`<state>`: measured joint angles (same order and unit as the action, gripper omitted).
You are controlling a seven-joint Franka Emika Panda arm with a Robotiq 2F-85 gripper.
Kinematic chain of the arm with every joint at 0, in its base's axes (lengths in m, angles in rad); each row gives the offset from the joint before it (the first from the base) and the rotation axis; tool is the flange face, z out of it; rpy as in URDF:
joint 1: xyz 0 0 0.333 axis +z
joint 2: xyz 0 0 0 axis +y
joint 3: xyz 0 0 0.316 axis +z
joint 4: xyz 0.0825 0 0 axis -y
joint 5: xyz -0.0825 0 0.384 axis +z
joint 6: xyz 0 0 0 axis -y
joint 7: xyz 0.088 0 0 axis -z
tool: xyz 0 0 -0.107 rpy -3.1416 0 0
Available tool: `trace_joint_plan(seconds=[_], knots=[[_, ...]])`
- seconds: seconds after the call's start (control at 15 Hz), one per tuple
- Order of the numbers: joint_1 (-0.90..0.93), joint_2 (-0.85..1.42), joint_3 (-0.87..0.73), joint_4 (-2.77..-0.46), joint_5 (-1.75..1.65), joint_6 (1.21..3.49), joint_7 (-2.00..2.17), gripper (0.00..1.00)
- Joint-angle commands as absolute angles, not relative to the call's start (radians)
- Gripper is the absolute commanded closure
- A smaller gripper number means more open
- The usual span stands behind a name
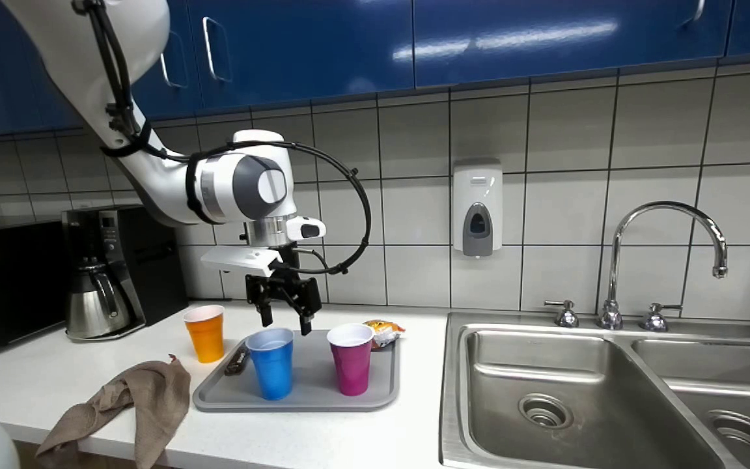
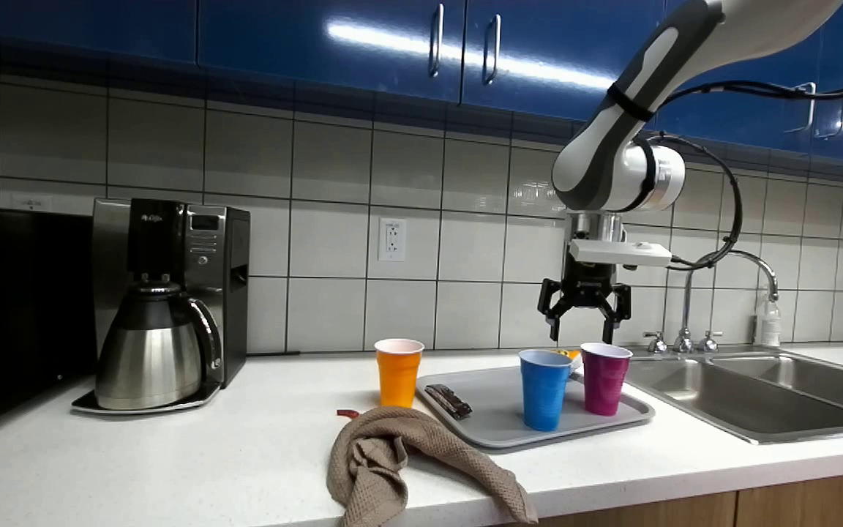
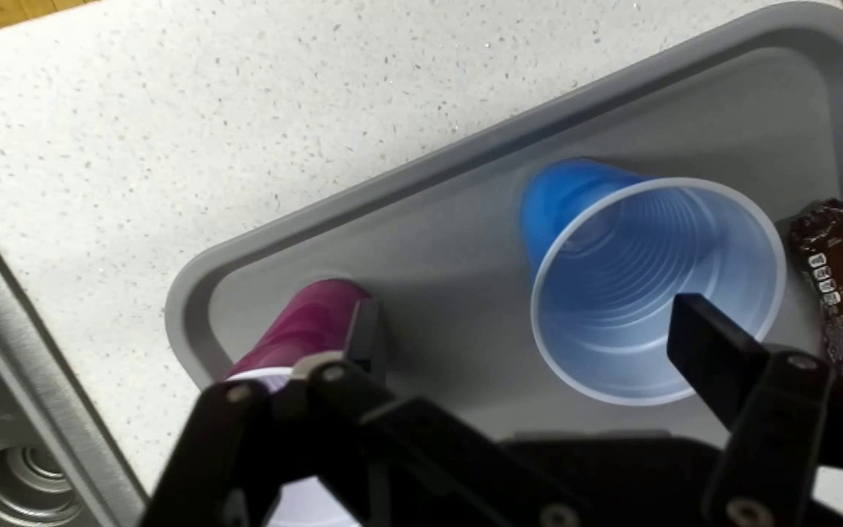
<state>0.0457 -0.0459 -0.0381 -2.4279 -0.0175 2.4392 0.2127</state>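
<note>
Fingers (image 3: 714, 359) stand well spread with nothing held between them, above the grey tray (image 1: 310, 374) on the white counter (image 2: 246, 468); we see no contact, so we judge the step in hand to be lining up, not gripping; nearest to them, both upright on the tray, are the blue cup (image 1: 273, 366) and the magenta cup (image 1: 352, 365); in the wrist view one of them overlaps the blue rim and its opposite covers a little of the magenta side, so we read them as roughly between the two, though how far forward or back we cannot tell; a dark wrapped bar (image 2: 448, 401) lies at the tray's end, apart from the blue cup, and a bright snack packet (image 1: 383, 332) behind the magenta one; off the tray we find the orange cup (image 2: 398, 377) and a brown cloth (image 2: 381, 432); as we judge it, gripping either cup would call for a sideways shift over it, then a slow, straight descent that catches no rim.
</note>
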Motion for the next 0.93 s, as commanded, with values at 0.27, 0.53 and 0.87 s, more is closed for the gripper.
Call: trace_joint_plan(seconds=[0.27, 0.53, 0.87], knots=[[0.029, -0.057, -0.017, -2.414, -0.028, 2.440, 0.213, 0.00], [0.038, -0.050, -0.005, -2.398, -0.024, 2.448, 0.200, 0.00], [0.056, -0.042, 0.021, -2.372, -0.019, 2.463, 0.186, 0.00]])
